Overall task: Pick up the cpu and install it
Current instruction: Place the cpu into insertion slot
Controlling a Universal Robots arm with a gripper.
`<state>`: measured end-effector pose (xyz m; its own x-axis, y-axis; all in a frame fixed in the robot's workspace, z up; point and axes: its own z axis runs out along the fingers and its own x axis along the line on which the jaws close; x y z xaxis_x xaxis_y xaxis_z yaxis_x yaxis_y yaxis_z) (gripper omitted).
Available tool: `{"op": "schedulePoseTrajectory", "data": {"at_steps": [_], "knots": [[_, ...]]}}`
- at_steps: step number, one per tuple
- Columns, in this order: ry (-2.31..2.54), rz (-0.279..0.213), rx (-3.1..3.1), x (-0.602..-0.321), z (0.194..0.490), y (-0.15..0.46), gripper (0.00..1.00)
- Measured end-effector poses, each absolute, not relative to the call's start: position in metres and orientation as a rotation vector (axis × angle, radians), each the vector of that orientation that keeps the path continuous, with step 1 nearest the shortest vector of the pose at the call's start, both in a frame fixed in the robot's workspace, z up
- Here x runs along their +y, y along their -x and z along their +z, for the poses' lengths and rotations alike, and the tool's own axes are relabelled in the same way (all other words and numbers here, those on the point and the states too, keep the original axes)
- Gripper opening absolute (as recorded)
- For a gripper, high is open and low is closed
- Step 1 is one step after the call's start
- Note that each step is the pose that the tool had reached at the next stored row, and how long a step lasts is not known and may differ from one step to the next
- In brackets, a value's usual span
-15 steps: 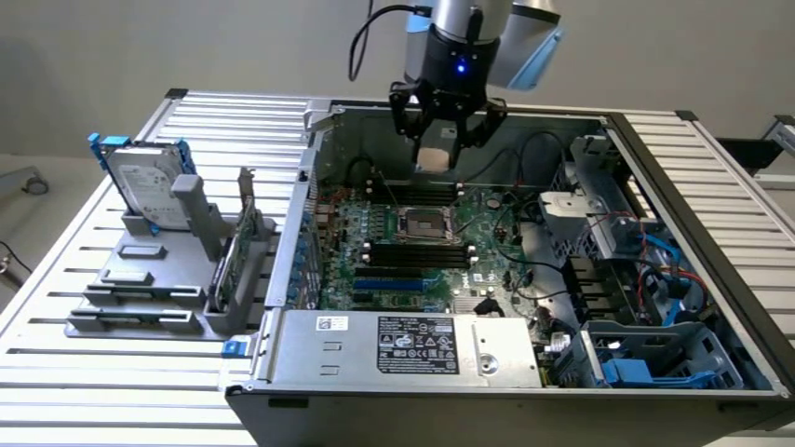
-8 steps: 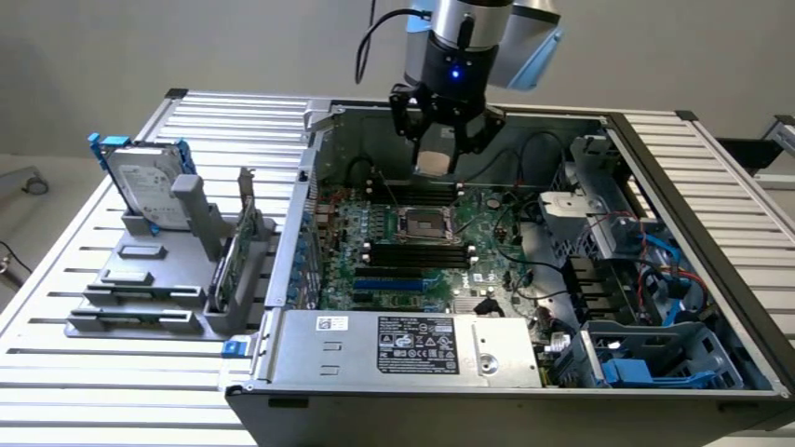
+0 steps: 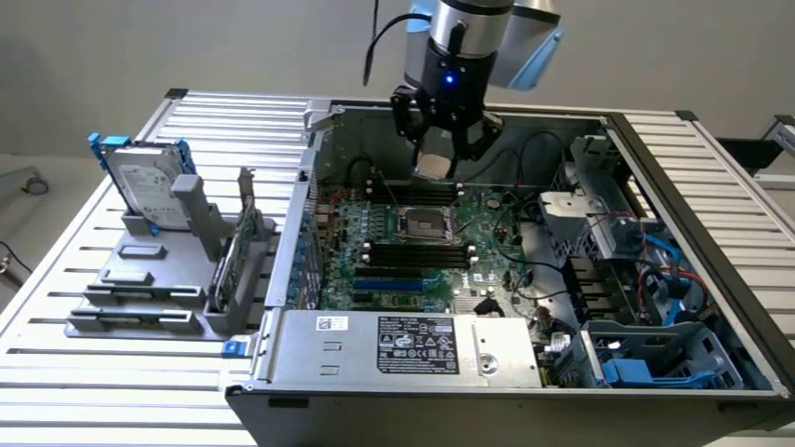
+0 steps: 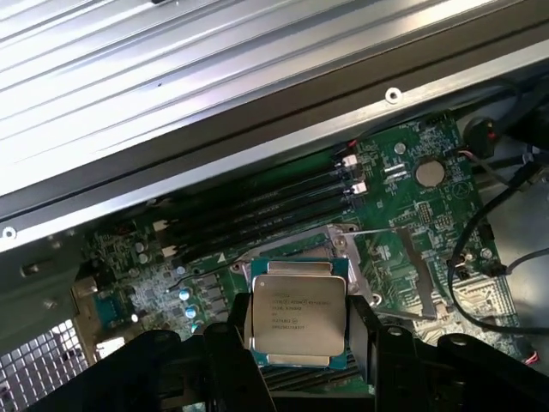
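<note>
I hold the cpu (image 3: 433, 166), a small square chip with a silver-grey top, in my gripper (image 3: 438, 160), which is shut on it above the open computer case (image 3: 289, 242). In the wrist view the cpu (image 4: 296, 313) sits flat between the two black fingers (image 4: 230, 354), its printed top facing the camera. The dark socket frame with a metal rim (image 3: 423, 222) lies on the green motherboard (image 3: 491, 247), below the chip and nearer the case's front. In the wrist view part of the socket frame (image 4: 347, 245) shows just beyond the chip's edge.
A silver hard drive with blue brackets (image 3: 141, 182) stands in a grey holder (image 3: 137, 279) at the exterior view's left. The power supply (image 3: 410, 345) fills the case front. Black cables (image 3: 546, 279) and a blue drive cage (image 3: 646, 363) crowd the right side. Memory slots (image 4: 257, 206) run beside the socket.
</note>
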<state>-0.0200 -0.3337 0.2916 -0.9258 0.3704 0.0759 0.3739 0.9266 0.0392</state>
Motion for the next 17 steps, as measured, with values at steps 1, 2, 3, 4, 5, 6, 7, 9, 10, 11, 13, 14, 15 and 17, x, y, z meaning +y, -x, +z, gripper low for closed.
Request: {"op": "schedulePoseTrajectory", "data": {"at_steps": [1, 2, 3, 4, 5, 6, 7, 9, 10, 11, 13, 14, 15, 17], "knots": [[0.611, -0.082, -3.012, -0.3337, 0.2909, 0.02, 0.54], [0.638, -0.083, -3.007, -0.3337, 0.2907, 0.02, 0.54], [0.663, -0.086, -3.002, -0.3337, 0.2905, 0.02, 0.54], [0.688, -0.088, -2.997, -0.3337, 0.2902, 0.02, 0.54], [0.715, -0.09, -2.991, -0.3337, 0.29, 0.02, 0.54], [0.74, -0.092, -2.985, -0.3336, 0.29, 0.02, 0.54], [0.765, -0.093, -2.979, -0.3336, 0.2898, 0.02, 0.54], [0.817, -0.096, -2.966, -0.3336, 0.2895, 0.02, 0.54], [0.845, -0.097, -2.959, -0.3337, 0.2893, 0.02, 0.54], [0.871, -0.098, -2.952, -0.3337, 0.289, 0.02, 0.54], [0.924, -0.099, -2.936, -0.3337, 0.2881, 0.02, 0.54], [0.953, -0.1, -2.928, -0.3337, 0.2877, 0.02, 0.54], [0.98, -0.101, -2.92, -0.3337, 0.2873, 0.02, 0.54], [1.032, -0.103, -2.903, -0.3337, 0.2865, 0.02, 0.54]]}}
